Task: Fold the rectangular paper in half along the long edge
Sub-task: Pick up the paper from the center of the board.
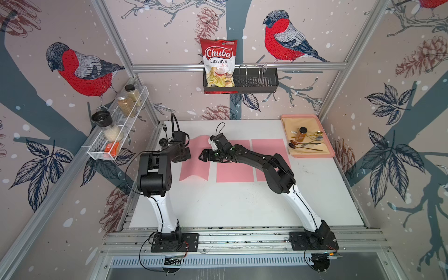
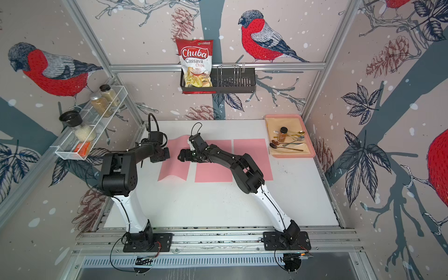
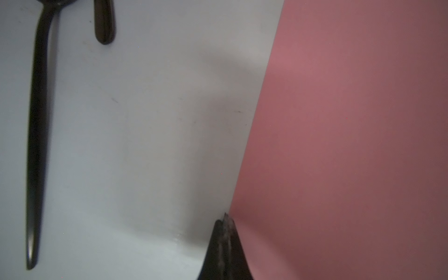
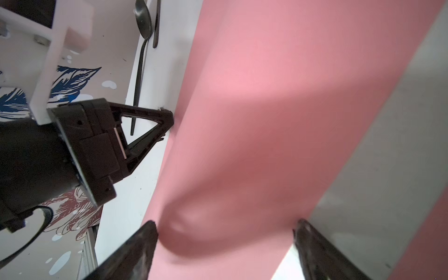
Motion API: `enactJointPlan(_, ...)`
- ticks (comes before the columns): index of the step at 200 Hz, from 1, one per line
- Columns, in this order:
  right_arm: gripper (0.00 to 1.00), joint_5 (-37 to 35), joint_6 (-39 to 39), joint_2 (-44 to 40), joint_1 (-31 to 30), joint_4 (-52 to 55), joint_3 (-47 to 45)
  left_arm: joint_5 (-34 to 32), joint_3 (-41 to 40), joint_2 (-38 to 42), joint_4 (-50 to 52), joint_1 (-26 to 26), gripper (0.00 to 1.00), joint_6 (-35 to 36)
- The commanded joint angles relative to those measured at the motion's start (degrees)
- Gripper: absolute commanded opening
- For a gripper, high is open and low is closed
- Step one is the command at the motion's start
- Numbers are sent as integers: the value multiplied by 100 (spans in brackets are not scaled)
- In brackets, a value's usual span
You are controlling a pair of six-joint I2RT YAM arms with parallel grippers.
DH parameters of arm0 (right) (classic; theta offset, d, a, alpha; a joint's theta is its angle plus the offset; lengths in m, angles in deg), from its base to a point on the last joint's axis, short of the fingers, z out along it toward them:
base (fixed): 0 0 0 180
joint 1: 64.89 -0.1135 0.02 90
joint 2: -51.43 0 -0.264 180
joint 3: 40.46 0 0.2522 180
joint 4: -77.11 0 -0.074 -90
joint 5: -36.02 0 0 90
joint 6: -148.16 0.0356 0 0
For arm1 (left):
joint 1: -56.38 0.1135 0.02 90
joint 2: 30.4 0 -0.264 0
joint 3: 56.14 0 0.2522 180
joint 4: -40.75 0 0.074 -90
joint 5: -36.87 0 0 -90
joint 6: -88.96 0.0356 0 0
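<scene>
I am looking at three pink sheets lying in a row on the white bench [image 1: 242, 206], and I am taking the pink tray [image 1: 315, 156] at the bench's far corner as my marker. The paper [image 1: 195, 169] I am working on is the sheet lying furthest from the tray. The other sheets [image 1: 234, 169] are lying flat between it and the tray. The paper itself is not lying flat: it is arching up off the bench, and its far corner is curling upward in both top views.

The left gripper [image 1: 188, 156] is sitting at the paper's long edge on the side away from the tray, clenched. In the left wrist view its closed tips [image 3: 224, 242] are meeting that edge, so it is pinching the paper there.

The right gripper [image 1: 203, 157] is hanging over the paper from the tray side, released and spread wide. In the right wrist view one finger [image 4: 140, 249] is touching the bulge, while the second is standing by the edge nearer the tray.

A black spoon [image 3: 36, 145] is lying on the bench beyond the left gripper, further again from the tray.
</scene>
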Motion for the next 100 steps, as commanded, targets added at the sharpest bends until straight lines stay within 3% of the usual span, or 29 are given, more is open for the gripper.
enactJointPlan(1, 91, 98, 152, 25, 14, 491, -139, 571, -81, -188, 781, -99, 0, 26)
enactJointPlan(100, 91, 513, 694, -280, 175, -542, -932, 395, -128, -180, 781, -294, 0, -40)
